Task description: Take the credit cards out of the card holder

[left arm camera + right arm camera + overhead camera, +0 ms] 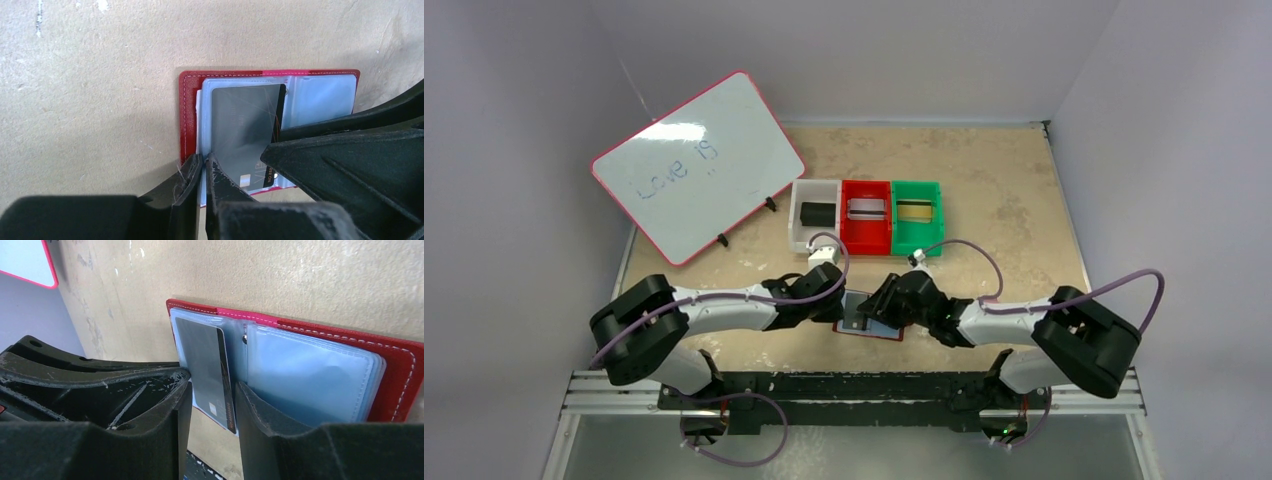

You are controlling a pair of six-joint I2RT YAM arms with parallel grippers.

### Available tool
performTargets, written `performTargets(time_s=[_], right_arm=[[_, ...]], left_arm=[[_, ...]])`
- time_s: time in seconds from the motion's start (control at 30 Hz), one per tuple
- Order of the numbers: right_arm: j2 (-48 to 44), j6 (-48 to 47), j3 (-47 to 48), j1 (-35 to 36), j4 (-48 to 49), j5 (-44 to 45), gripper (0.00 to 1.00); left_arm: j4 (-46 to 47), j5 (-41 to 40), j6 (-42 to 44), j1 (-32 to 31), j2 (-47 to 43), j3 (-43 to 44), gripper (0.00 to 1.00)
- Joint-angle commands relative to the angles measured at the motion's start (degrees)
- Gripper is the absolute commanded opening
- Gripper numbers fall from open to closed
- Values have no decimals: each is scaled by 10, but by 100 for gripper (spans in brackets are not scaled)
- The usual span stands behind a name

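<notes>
The dark red card holder (188, 110) lies open on the table near the arm bases, its pale blue sleeves (310, 370) facing up. A dark grey credit card (242, 125) sticks partway out of the left sleeve. My left gripper (204, 162) is shut on the edge of that sleeve at the holder's left side. My right gripper (213, 395) is open, one finger on each side of the credit card (202, 360) at its near end. From above, both grippers (842, 305) (879, 305) meet over the holder (879, 332) and hide most of it.
Three bins stand in a row behind the holder: a white bin (797, 215) with a black card, a red bin (867, 240) with a silver card, and a green bin (917, 245) with a gold card. A pink-framed whiteboard (696, 165) leans at the back left.
</notes>
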Motion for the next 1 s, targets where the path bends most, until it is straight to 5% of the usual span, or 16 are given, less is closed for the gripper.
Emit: performTargets(time_s=[0.0,0.47,0.97], right_arm=[[-17,6,-17,-3,-26,21,40],[-51,16,-69,-20,53,-6,0],[-99,12,-87,-24,4,10,0]], left_arm=[[4,-7,-9,-14,19,7,3],[-17,-44,-30,-24,42,13,0],[-71,-110,-44,-23,34,28,0]])
